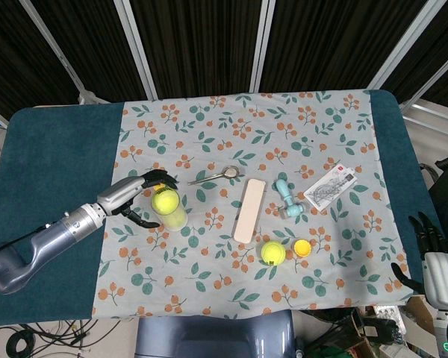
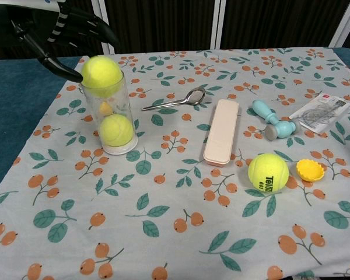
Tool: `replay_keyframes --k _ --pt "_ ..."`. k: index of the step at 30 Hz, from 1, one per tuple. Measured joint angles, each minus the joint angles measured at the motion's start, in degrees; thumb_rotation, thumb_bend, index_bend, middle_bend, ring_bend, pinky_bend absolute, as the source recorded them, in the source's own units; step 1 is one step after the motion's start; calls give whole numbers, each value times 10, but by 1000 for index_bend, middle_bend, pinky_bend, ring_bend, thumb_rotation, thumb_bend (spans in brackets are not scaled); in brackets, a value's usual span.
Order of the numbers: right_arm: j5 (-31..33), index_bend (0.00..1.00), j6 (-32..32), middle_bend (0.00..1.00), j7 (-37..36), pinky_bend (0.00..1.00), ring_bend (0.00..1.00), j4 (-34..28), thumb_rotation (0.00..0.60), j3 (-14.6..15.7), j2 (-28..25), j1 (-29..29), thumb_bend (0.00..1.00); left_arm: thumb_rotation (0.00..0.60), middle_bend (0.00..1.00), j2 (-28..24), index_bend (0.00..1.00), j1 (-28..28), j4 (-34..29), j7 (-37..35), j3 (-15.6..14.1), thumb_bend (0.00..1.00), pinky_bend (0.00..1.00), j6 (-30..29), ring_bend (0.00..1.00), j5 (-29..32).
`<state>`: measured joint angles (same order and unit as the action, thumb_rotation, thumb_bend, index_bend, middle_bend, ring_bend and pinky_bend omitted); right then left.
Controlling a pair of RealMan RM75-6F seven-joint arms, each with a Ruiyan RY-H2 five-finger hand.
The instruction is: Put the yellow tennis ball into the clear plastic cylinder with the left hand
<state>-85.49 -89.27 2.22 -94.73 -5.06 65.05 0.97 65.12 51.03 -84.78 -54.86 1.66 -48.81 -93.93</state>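
A yellow tennis ball sits in the mouth of the clear plastic cylinder, which stands upright on the floral cloth. Another yellow ball lies at the cylinder's bottom. My left hand hovers just left of and behind the cylinder's top, fingers spread apart, holding nothing; its thumb ends close beside the upper ball. A third tennis ball rests on the cloth at the right. My right hand hangs off the table's right edge, fingers apart and empty.
A metal spoon, a long pink case, a light blue tool, a yellow cap and a printed packet lie on the cloth right of the cylinder. Teal table surface borders the left.
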Motion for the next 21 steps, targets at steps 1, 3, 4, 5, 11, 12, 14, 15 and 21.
replay_keyframes --k 1,3,4,5,11,12,14,15,21 --pt "0 0 0 0 0 253 112 0 600 0 0 0 173 600 142 0 242 -1 0 1 0 133 163 -2 15 1" --pt "1 0 0 0 0 252 112 0 600 0 0 0 173 600 142 -1 242 -3 0 2 1 133 159 -9 15 3" --pt "1 0 1 0 1 253 112 0 600 0 0 0 173 600 142 -1 243 -3 -1 3 1 133 154 -11 15 3" --pt "1 0 1 0 1 253 112 0 600 0 0 0 174 600 142 -2 243 -4 -2 4 1 133 150 -13 14 3" --pt "0 0 0 0 3 252 112 -1 600 1 0 0 174 600 144 -13 242 -9 -11 16 3 133 143 -30 13 4" --pt "0 0 0 0 3 252 112 -1 600 1 0 0 174 600 145 -14 242 -13 -11 25 6 133 143 -39 13 7" --pt "1 0 1 0 3 252 112 -1 600 1 0 0 174 600 146 -16 242 -18 -12 40 10 133 144 -51 13 10" --pt "1 0 1 0 3 252 112 -2 600 1 0 0 174 600 146 -16 242 -23 -13 55 13 133 144 -63 13 14" --pt "0 0 0 0 4 253 112 -2 600 1 1 0 174 600 143 -21 234 -60 -21 188 24 133 143 -124 14 31"
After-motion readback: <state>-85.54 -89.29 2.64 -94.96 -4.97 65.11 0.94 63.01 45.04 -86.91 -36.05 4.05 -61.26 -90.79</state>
